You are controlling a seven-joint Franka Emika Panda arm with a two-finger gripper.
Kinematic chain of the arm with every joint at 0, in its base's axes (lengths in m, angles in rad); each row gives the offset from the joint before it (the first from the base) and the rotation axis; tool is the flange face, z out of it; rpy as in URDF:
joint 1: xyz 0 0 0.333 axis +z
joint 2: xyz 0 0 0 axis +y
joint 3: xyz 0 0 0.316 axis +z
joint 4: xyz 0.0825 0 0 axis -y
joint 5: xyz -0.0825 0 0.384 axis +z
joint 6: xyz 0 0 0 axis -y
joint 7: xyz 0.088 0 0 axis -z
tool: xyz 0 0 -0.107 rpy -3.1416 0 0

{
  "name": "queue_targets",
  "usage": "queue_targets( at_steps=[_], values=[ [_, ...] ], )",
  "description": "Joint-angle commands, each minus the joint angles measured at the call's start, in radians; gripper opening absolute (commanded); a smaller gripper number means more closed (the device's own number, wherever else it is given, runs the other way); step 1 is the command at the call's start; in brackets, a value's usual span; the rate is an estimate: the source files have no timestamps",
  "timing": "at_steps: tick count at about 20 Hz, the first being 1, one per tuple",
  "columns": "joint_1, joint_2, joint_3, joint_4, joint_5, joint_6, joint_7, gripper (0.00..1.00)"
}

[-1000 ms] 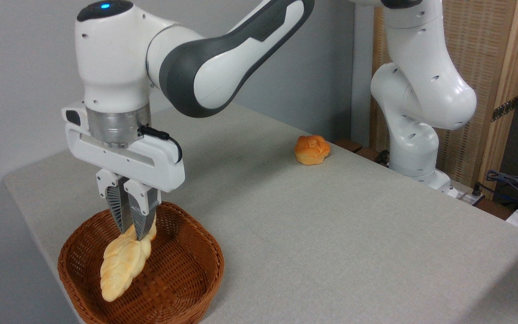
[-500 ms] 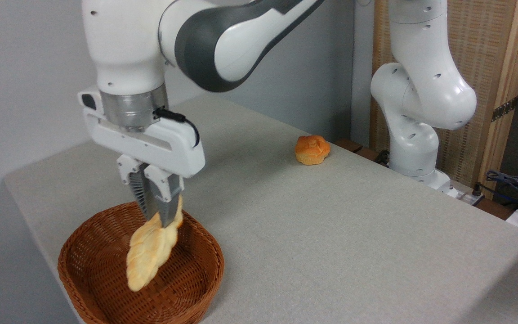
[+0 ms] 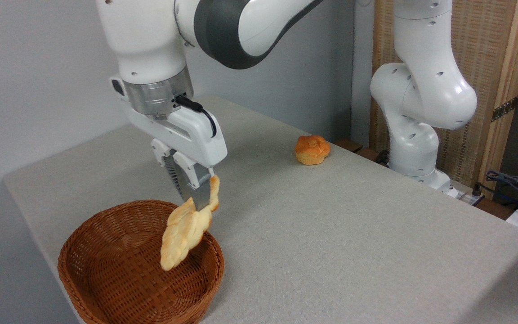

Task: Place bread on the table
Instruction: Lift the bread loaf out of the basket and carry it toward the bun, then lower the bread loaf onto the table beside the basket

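The bread [image 3: 183, 230], a long pale golden braided loaf, hangs tilted in the air over the right rim of the brown wicker basket [image 3: 106, 270]. My gripper [image 3: 197, 204] is shut on the loaf near its upper end, whose tip sticks up beside the fingers. The loaf's lower end points down toward the basket's inside without touching it. The grey-beige table [image 3: 331, 234] spreads out to the right of the basket.
A small round orange bun [image 3: 312, 150] sits on the table near its far edge. The arm's white base [image 3: 414, 148] stands beyond the right back edge, with cables [image 3: 511, 184] at the far right. A wall runs behind the table.
The gripper has risen and moved right with the bread, carrying it from inside the basket up to above the basket's right rim.
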Motion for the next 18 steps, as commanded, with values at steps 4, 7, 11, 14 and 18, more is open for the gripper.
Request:
queue_targets(
  at_steps=[4,7,11,14,18],
  values=[
    [-0.006,-0.164,0.026,-0.187,-0.005,-0.011,0.163,0.3],
    [-0.008,-0.209,0.049,-0.239,-0.005,-0.011,0.188,0.32],
    [-0.008,-0.257,0.053,-0.291,-0.005,-0.011,0.243,0.33],
    [-0.009,-0.275,0.053,-0.329,-0.005,-0.036,0.268,0.43],
    [-0.015,-0.275,0.051,-0.351,-0.005,-0.036,0.274,0.6]
  ],
)
